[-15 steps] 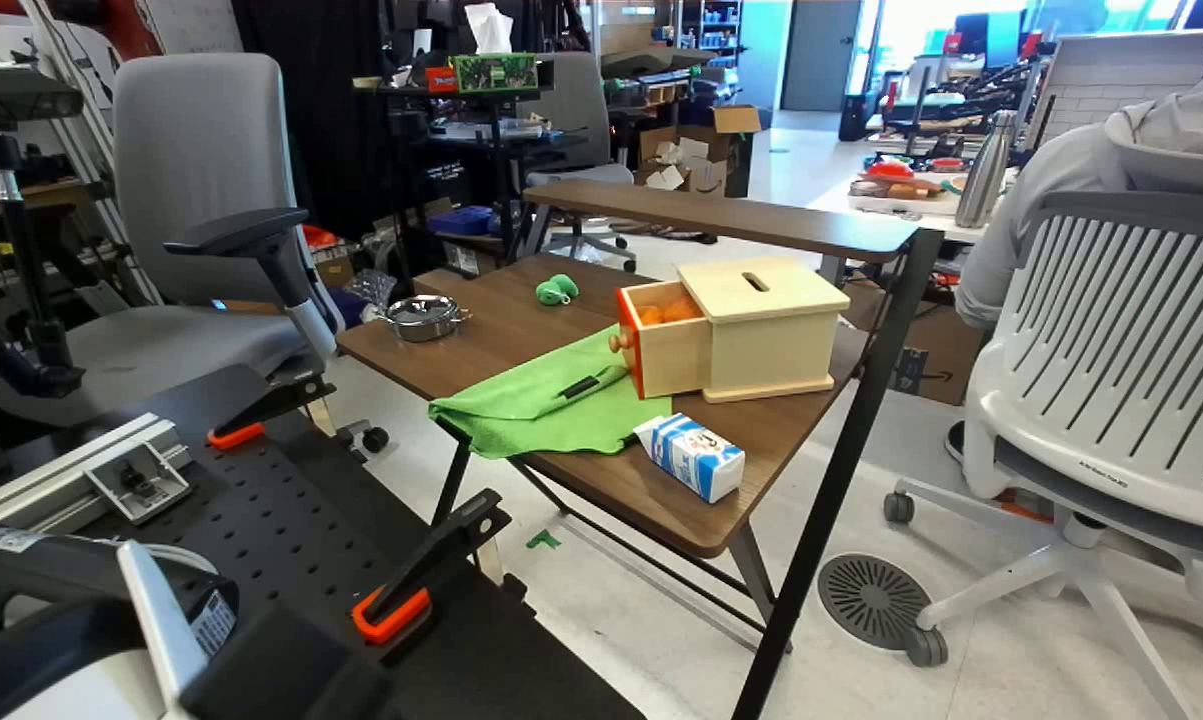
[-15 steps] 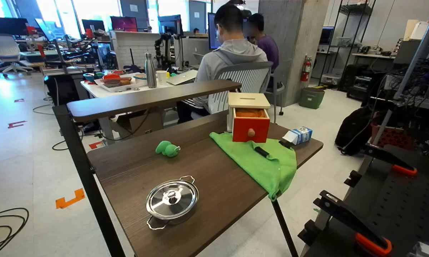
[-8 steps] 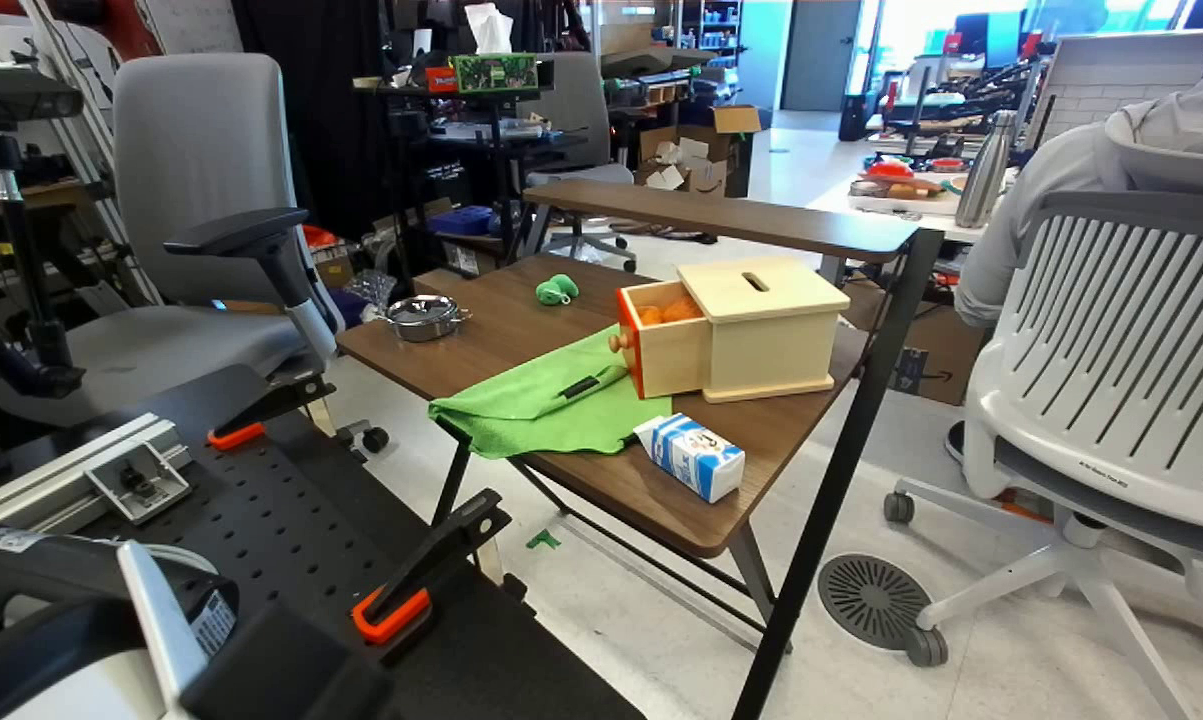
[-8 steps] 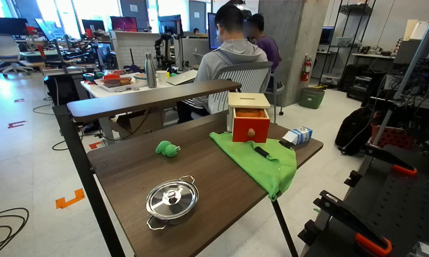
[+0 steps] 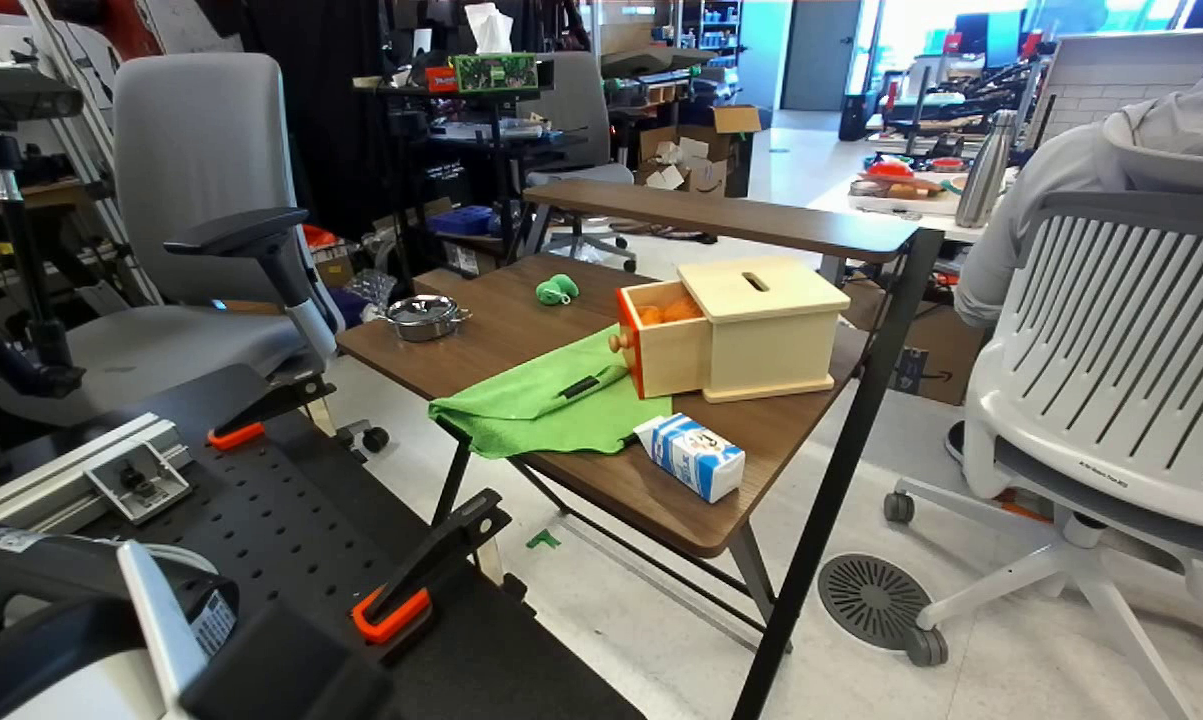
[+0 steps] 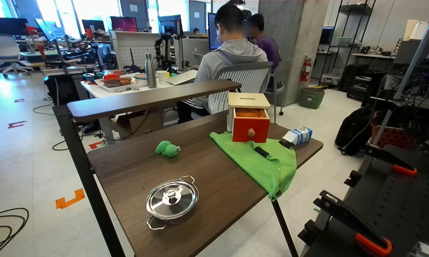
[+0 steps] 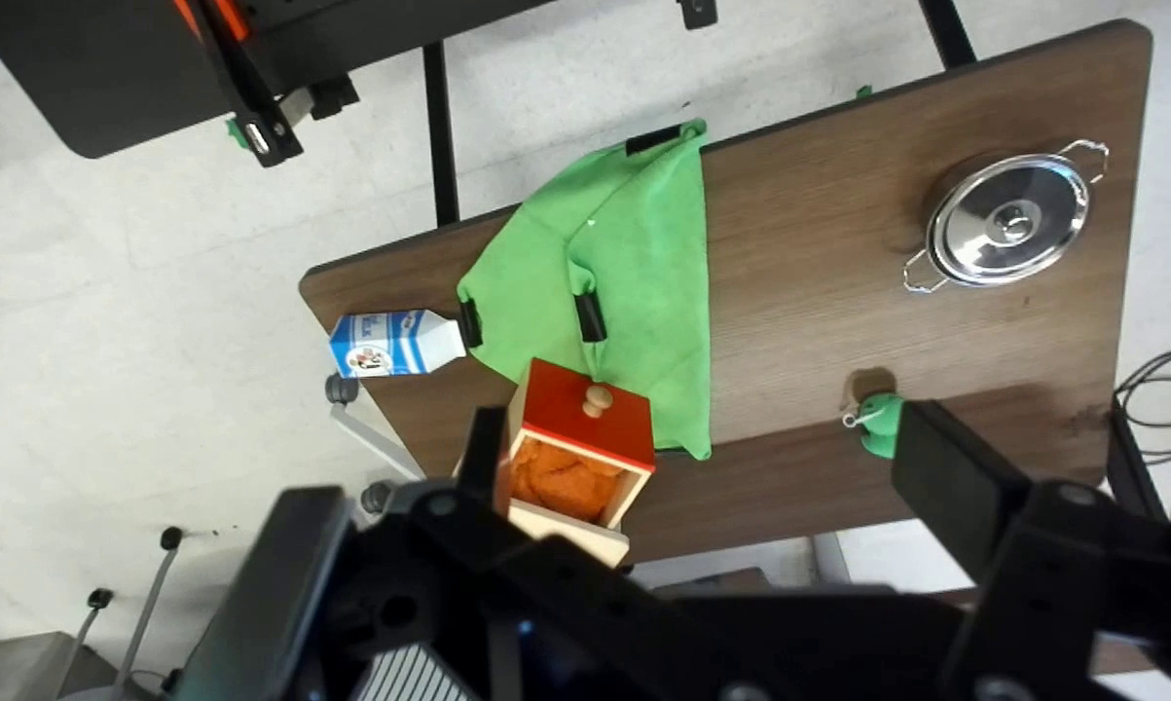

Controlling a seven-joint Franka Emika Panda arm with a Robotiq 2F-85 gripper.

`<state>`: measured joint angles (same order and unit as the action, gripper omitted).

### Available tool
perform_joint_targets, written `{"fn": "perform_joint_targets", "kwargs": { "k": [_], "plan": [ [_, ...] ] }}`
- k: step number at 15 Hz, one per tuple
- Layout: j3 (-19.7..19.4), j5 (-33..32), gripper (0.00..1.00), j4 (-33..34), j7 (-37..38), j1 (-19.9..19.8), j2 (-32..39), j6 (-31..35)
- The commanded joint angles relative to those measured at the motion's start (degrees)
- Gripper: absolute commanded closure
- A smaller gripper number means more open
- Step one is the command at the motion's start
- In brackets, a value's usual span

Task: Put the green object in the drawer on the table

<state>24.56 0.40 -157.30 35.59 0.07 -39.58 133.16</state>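
Observation:
The green object, a small roundish bright green lump, lies on the brown table. It shows in both exterior views. In the wrist view the green object is partly hidden behind my right-hand finger. The drawer has a red front with a round knob and is pulled out of the pale wooden box; orange lining shows inside. The drawer is partly behind my left-hand finger in the wrist view. My gripper is open and empty, above the table. Neither exterior view shows the gripper.
A green cloth lies partly under the drawer and over the table edge. A blue-and-white carton lies beside the box. A lidded metal pot stands on the table. A raised shelf runs along one side. A black bench stands nearby.

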Motion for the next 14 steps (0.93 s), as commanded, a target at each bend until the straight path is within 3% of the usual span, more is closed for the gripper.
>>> {"fn": "perform_joint_targets", "kwargs": {
  "k": [1, 6, 10, 11, 14],
  "plan": [
    [-0.2, -2.5, 0.00, 4.0, 3.0, -4.0, 12.8, 9.3],
    [4.0, -4.0, 0.00, 12.8, 4.3, -12.6, 30.1, 14.9],
    [5.7, -11.2, 0.00, 21.5, 9.0, -14.4, 44.6, 16.1],
    [-2.1, -14.6, 0.00, 23.9, 11.2, -6.4, 48.2, 15.9],
    [-10.1, -19.1, 0.00, 32.3, 14.7, 2.6, 58.4, 16.4]
  ]
}}
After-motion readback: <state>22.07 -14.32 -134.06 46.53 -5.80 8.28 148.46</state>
